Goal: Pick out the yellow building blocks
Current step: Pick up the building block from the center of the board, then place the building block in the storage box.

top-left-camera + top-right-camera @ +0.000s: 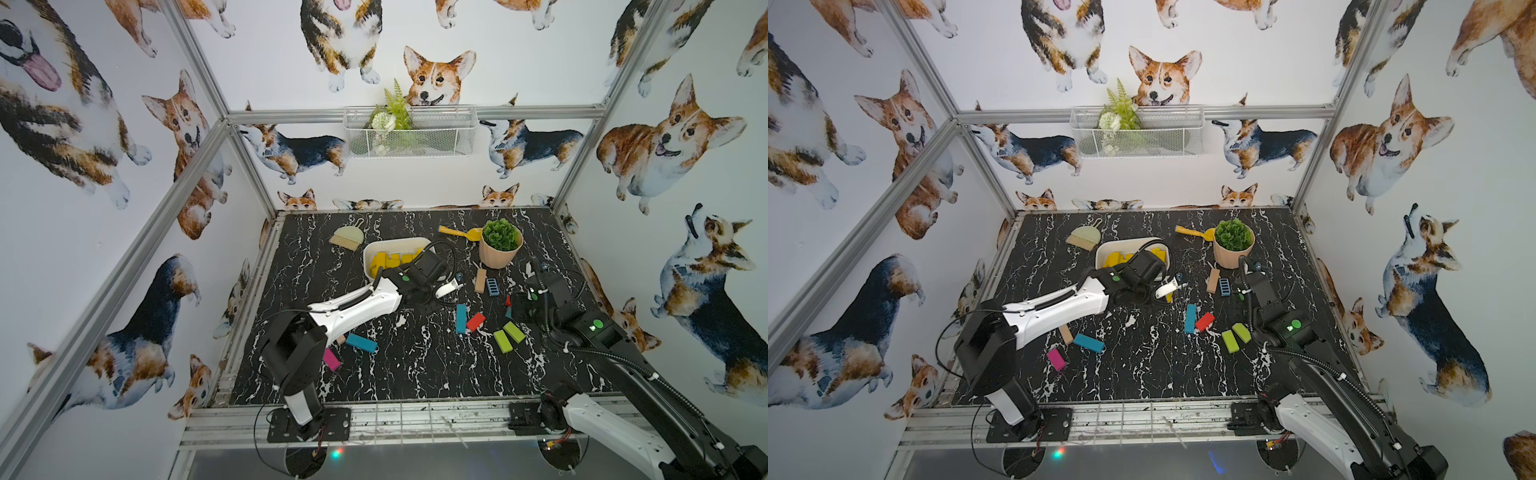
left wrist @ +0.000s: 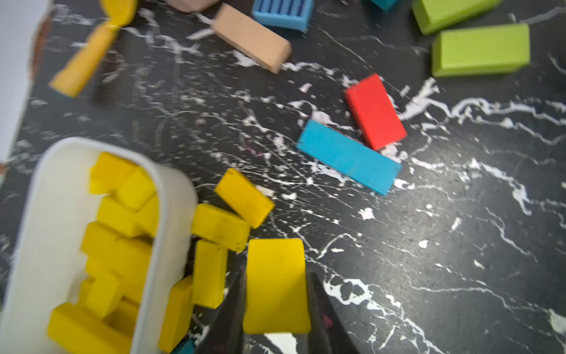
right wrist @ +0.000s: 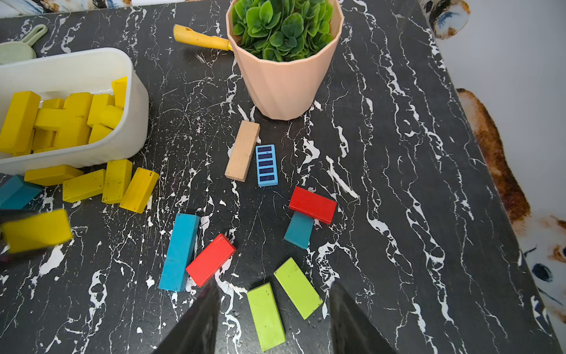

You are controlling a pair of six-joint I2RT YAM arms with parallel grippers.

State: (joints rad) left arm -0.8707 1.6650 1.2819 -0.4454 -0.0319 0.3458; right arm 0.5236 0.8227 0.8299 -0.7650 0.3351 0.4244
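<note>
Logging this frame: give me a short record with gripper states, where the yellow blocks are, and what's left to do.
left gripper: shut on held yellow block
right gripper: open, empty, over lime-green bars
white bin: many binned yellow blocks inside
loose yellow blocks: four on the table beside the bin
yellow scoop: partly hidden by plant pot; not a block
remaining: held block plus the four loose ones

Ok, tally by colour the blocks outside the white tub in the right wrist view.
Yellow blocks: 5, one in the left gripper
Blue or teal blocks: 4
Red blocks: 2
Lime green blocks: 2
Bare wood blocks: 1
Total: 14
</note>
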